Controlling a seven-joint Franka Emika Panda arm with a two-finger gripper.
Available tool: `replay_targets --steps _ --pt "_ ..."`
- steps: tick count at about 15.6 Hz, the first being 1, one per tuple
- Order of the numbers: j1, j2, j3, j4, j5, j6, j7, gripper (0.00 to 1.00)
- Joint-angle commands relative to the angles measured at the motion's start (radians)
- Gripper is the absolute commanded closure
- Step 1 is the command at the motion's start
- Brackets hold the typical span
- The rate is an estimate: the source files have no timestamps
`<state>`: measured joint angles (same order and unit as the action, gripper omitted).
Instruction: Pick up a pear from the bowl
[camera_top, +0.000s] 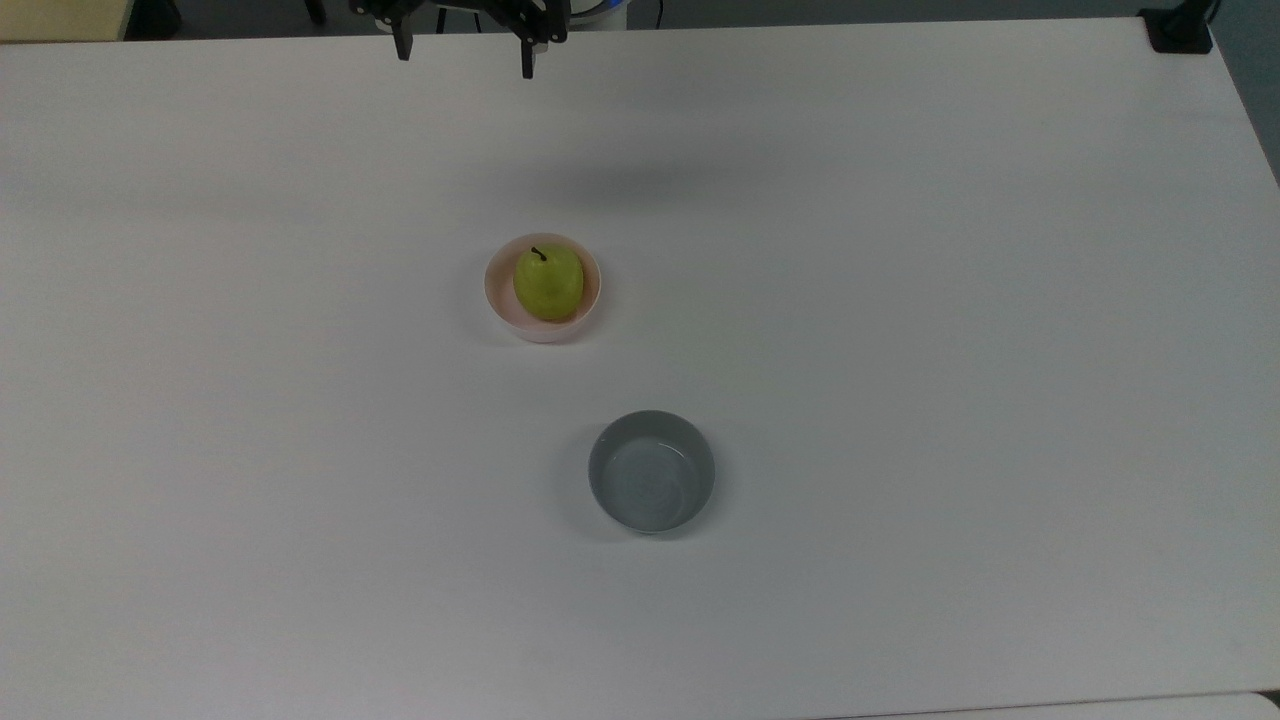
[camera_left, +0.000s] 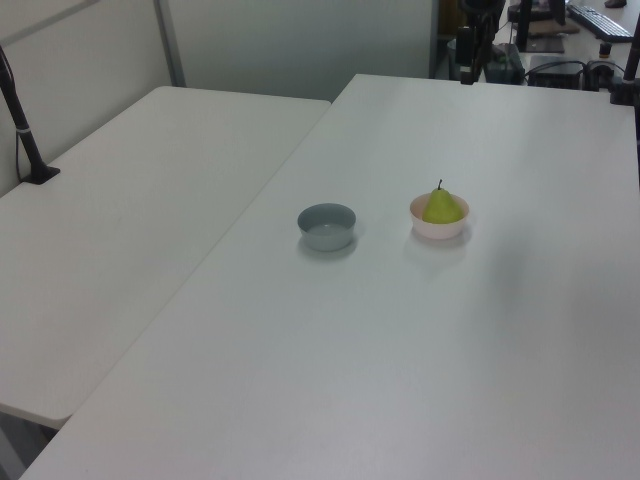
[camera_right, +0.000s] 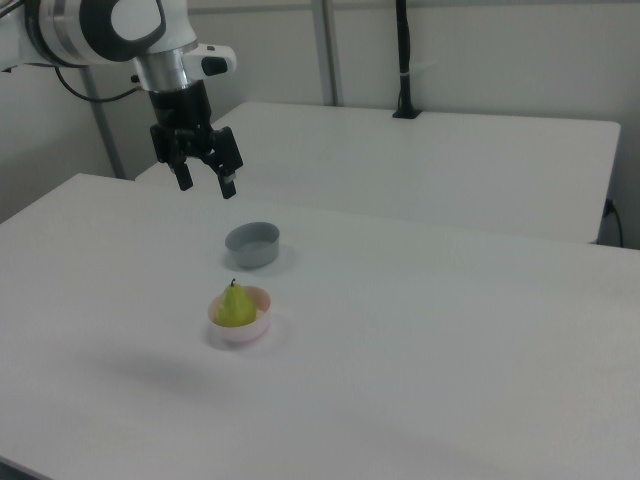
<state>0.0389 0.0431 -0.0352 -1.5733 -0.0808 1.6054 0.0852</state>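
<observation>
A yellow-green pear (camera_top: 548, 283) with a short dark stem stands upright in the pale pink bowl (camera_top: 497, 300) near the table's middle. The pear (camera_left: 441, 207) and bowl (camera_left: 438, 230) also appear in the left view, and the pear (camera_right: 235, 305) in its bowl (camera_right: 245, 331) in the right view. My gripper (camera_right: 206, 183) hangs open high above the table, well clear of the bowl, with nothing between its black fingers. In the top view the gripper (camera_top: 465, 56) sits at the top edge, far behind the pear.
A grey bowl (camera_top: 651, 470) of like size stands empty on the white table (camera_top: 900, 300), a short way from the pink one; it shows as the grey bowl (camera_left: 327, 226) and the grey bowl (camera_right: 252, 244). A second white table (camera_left: 130, 200) adjoins. A black post (camera_right: 403, 60) stands beyond.
</observation>
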Motion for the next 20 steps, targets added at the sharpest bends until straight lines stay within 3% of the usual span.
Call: replay_targets --steps 1,13,20 --pt "-0.005 0.004 -0.003 0.013 0.016 -0.021 -0.015 0.0" --pt "-0.004 0.006 -0.002 0.01 0.016 -0.016 -0.024 0.0" --pt "-0.004 0.012 -0.002 -0.005 0.019 -0.016 -0.221 0.0"
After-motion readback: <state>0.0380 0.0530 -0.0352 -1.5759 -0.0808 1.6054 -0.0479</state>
